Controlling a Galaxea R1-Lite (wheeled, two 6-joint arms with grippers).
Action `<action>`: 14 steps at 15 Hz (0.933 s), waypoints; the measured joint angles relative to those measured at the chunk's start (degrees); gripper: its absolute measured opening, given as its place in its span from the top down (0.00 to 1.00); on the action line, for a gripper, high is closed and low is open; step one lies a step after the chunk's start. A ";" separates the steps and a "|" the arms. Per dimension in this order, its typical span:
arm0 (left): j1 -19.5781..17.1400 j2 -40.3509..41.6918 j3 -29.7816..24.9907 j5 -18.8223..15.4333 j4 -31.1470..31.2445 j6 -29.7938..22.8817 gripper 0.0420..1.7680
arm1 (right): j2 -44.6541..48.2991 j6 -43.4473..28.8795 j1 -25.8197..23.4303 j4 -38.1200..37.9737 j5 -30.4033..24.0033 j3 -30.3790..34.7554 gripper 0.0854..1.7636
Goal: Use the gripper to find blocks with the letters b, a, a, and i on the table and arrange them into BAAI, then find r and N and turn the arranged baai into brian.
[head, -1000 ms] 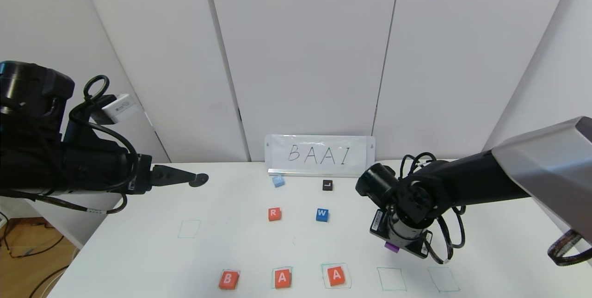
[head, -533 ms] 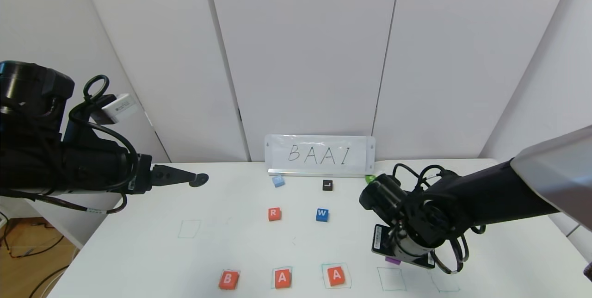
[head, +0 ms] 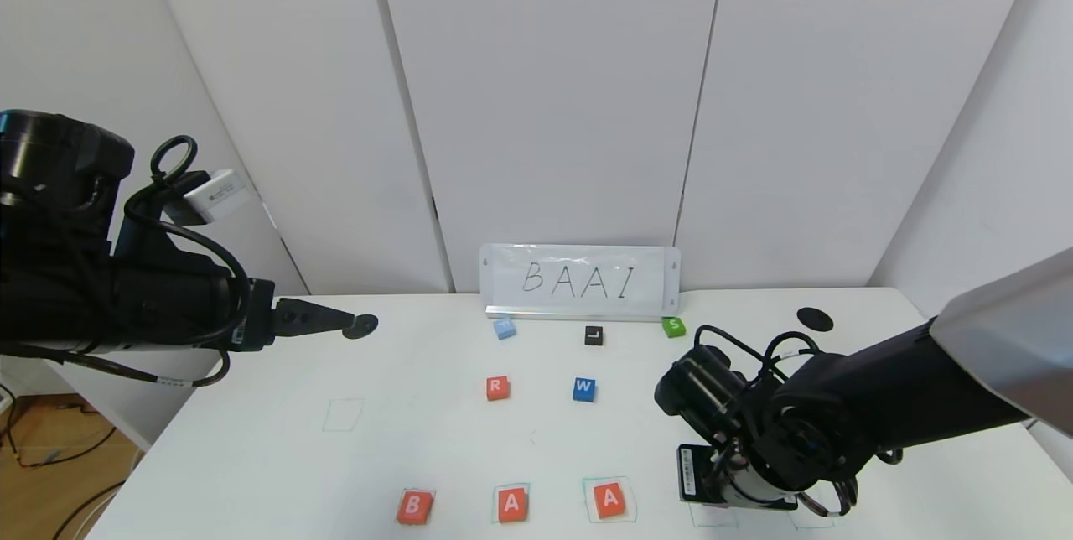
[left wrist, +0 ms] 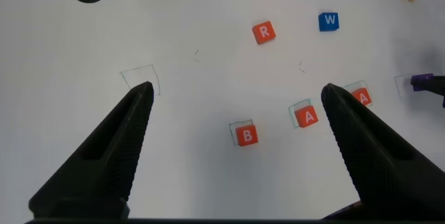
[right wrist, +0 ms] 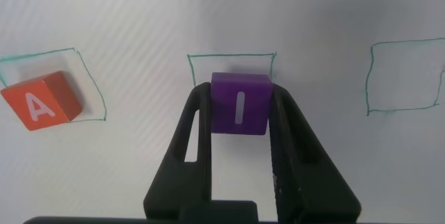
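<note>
**Purple I block held over the fourth square**

We see the right gripper (right wrist: 240,113) low at the near edge of the table (head: 251,456), its jaws closed on the sides of the purple I block (right wrist: 240,103). The block sits over the near side of a green drawn square (right wrist: 231,67); we cannot tell whether it touches the table. Taking that square as our landmark, the nearest A block (right wrist: 43,102) lies one square over, tilted inside its own outline, well apart from the jaws. On the other side, another drawn square (right wrist: 405,74) holds nothing.

In the head view, the row runs B block (head: 414,506), A block (head: 512,504), A block (head: 609,499), then the right arm over the landmark square. The R block (head: 497,387) and blue W block (head: 584,389) sit farther back, with bare white table between them and the row.

The left gripper (left wrist: 236,99) hangs high over the table's left side, jaws wide apart and holding nothing.
</note>
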State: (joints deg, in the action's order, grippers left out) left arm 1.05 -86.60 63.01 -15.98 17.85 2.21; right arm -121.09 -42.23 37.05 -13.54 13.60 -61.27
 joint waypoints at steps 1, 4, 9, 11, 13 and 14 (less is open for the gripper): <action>0.00 0.00 0.00 0.00 -0.01 0.00 0.03 | 0.00 0.46 0.00 0.72 -0.01 0.55 0.72; 0.00 0.00 0.00 -0.02 0.00 0.13 0.03 | -0.22 1.89 0.05 4.22 -0.59 2.18 0.72; 0.00 -0.02 -0.09 -0.02 -0.01 0.61 0.03 | -1.16 2.35 0.02 4.46 -0.67 2.93 0.72; 0.00 -0.13 -0.11 -0.02 0.00 0.61 0.03 | -1.16 2.77 0.21 4.55 -0.66 3.78 0.72; 0.00 -0.24 -0.11 -0.02 -0.01 0.61 0.03 | -1.16 2.79 0.33 4.57 -0.61 4.17 0.72; 0.00 -0.28 -0.09 -0.02 -0.01 0.59 0.03 | -1.18 2.82 0.33 4.63 -0.59 4.27 0.72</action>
State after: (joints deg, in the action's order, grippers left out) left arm 1.05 -86.88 62.93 -16.01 17.83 2.79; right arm -122.27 -39.41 37.38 -8.91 13.02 -57.00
